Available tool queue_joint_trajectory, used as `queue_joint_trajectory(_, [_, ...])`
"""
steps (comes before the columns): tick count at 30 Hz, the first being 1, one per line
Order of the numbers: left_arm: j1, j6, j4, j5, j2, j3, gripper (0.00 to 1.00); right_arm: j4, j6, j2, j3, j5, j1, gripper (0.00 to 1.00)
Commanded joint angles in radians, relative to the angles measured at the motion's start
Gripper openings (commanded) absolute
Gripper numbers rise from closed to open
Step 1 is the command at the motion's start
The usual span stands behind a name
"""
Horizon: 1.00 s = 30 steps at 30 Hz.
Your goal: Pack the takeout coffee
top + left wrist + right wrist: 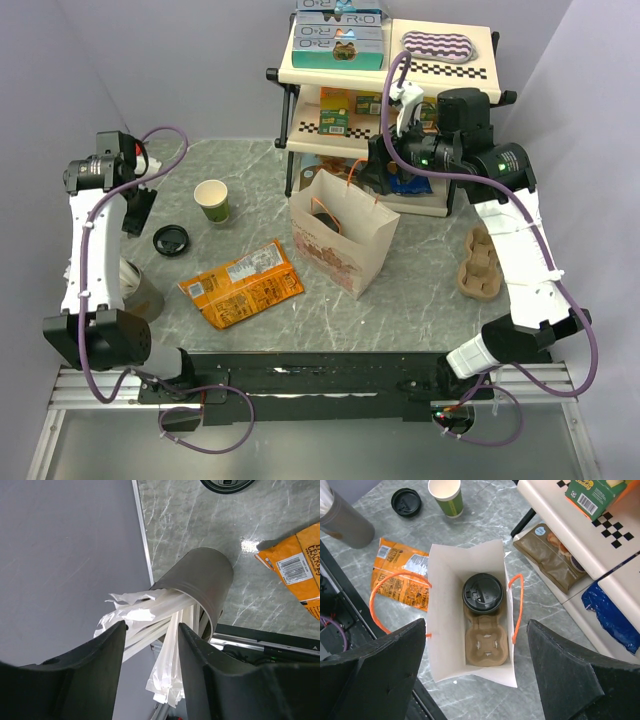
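Observation:
The takeout coffee [482, 593], a cup with a black lid, stands in one slot of a brown cardboard carrier [487, 639] inside the open white paper bag [445, 605] with orange handles. In the top view the bag [345, 245] stands mid-table and the dark lid [326, 214] shows in its mouth. My right gripper [477, 680] is open and empty, held above the bag's mouth; in the top view it [376, 180] hangs over the bag's far edge. My left gripper [151, 630] is open, above a grey canister [202, 585] of white wrapped straws [145, 615].
A lidless green cup [212, 202] and a loose black lid [170, 240] sit left of the bag. An orange snack bag [240, 283] lies in front. A second cardboard carrier [480, 262] lies at the right. A cream shelf rack [420, 70] with snacks stands behind.

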State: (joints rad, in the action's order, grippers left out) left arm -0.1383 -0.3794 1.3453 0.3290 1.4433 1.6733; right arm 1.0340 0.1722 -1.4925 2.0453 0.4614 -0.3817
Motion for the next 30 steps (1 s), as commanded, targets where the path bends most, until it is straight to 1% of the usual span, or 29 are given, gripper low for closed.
queue_joint_trajectory(1, [-0.009,0.008,0.015,-0.021,0.026,0.034,0.5,-0.018,-0.01,0.029,-0.007,0.013,0.006,0.88])
queue_joint_trajectory(7, [-0.015,-0.052,0.025,-0.039,0.028,0.017,0.48,-0.04,-0.039,0.046,-0.039,0.039,0.024,0.88])
queue_joint_trajectory(12, [-0.015,-0.085,0.026,0.034,0.038,0.009,0.45,-0.061,-0.092,0.032,-0.066,0.129,0.096,0.87])
queue_joint_trajectory(14, [-0.015,-0.092,0.026,0.054,0.04,0.011,0.43,-0.058,-0.108,0.021,-0.062,0.155,0.128,0.87])
queue_joint_trajectory(15, [-0.015,-0.092,0.026,0.054,0.039,0.008,0.39,-0.057,-0.114,0.018,-0.054,0.183,0.142,0.87])
queue_joint_trajectory(16, [-0.017,-0.09,0.026,0.053,0.037,0.002,0.37,-0.055,-0.115,0.017,-0.054,0.192,0.148,0.87])
queue_joint_trajectory(21, [-0.015,-0.064,0.028,0.031,0.049,-0.027,0.38,-0.052,-0.135,-0.005,-0.04,0.221,0.184,0.87])
queue_joint_trajectory(25, [-0.015,-0.062,0.025,0.028,0.069,-0.018,0.42,-0.058,-0.135,-0.015,-0.036,0.221,0.187,0.87])
queue_joint_trajectory(30, [-0.015,-0.065,0.026,0.036,0.111,-0.001,0.41,-0.06,-0.134,-0.032,-0.028,0.217,0.187,0.88])
